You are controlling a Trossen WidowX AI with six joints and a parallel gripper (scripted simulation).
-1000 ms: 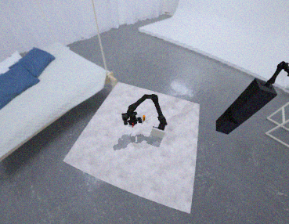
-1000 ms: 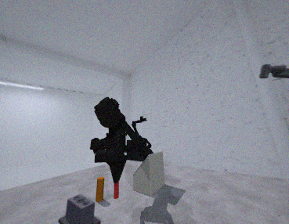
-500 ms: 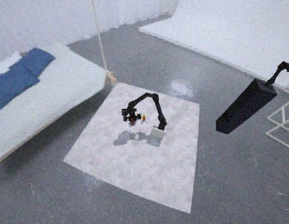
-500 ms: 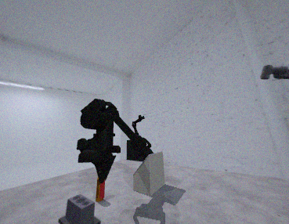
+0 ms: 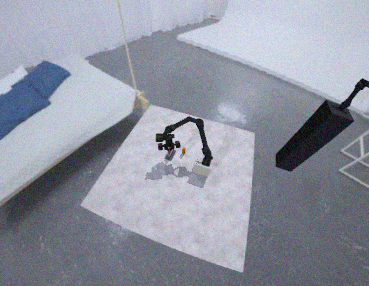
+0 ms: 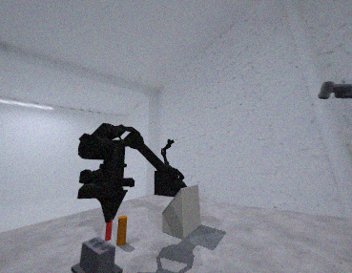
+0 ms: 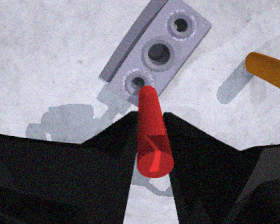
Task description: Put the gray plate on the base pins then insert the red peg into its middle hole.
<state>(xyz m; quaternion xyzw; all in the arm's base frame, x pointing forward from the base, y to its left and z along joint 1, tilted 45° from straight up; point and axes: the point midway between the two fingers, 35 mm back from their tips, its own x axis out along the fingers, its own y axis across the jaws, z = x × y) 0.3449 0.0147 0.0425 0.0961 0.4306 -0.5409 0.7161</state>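
Observation:
The gray plate [image 7: 170, 72] [image 6: 99, 242] faces up with three holes in a row and appears to lie flat on the gray base [image 6: 116, 268]. The seam and pins cannot be made out clearly. My gripper [image 7: 150, 120] [image 6: 108, 220] is shut on the red peg [image 7: 150, 107] [image 6: 108, 232] [image 5: 169, 151], which points downward. In the wrist view the peg's far end appears beside the plate's nearest outer hole, off the larger middle hole. The peg's lower end is out of the holes; its exact height over the plate is hard to tell.
An orange peg [image 7: 265, 67] [image 6: 121, 230] [image 5: 183, 150] stands upright close to the base. A pale wedge-shaped block [image 6: 191, 212] [image 5: 201, 169] stands near the arm's foot. A bed [image 5: 78, 100] is beyond the mat [image 5: 203, 220].

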